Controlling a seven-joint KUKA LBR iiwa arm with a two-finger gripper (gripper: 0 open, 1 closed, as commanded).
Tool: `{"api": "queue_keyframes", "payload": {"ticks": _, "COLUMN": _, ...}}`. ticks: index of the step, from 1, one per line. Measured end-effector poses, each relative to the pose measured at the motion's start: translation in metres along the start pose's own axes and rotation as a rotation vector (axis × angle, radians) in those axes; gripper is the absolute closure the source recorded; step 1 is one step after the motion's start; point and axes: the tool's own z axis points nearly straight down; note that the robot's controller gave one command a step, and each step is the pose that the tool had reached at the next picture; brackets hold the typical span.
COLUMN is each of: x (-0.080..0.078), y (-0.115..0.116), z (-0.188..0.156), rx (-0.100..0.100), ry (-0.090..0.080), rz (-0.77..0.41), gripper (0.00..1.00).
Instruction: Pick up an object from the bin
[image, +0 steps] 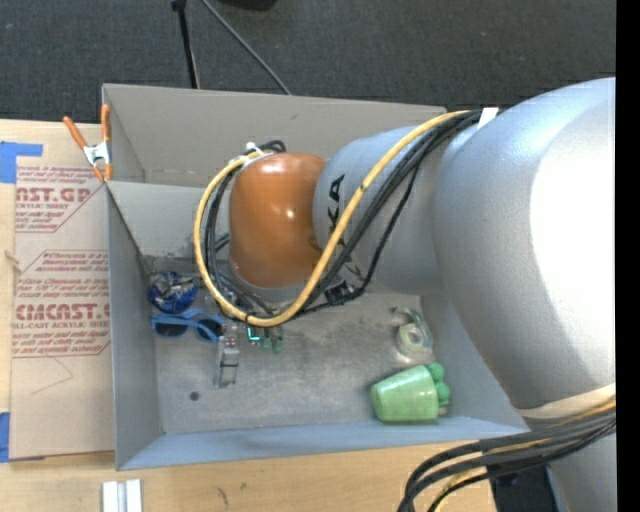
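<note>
My gripper (227, 368) hangs below the orange wrist cover, low over the bin floor in the left half. Just to its left lies a flat blue plastic piece (188, 327), a short gap away from the gripper. Above that, against the left wall, sits a crumpled blue and white thing (172, 292). I see nothing held in the gripper.
A light green rounded plastic thing (408, 394) lies near the front right corner. A small clear, pale ring-like thing (411, 334) rests behind it. The arm and its cables cover the bin's middle and right back. Bare grey floor shows in front of the gripper.
</note>
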Motion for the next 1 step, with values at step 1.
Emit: {"api": "queue_keyframes", "payload": {"ticks": 1, "x": -0.044, "y": -0.0077, "z": 0.057, "rx": 0.002, "ry": -0.006, "rz": -0.053, "gripper": 0.0}}
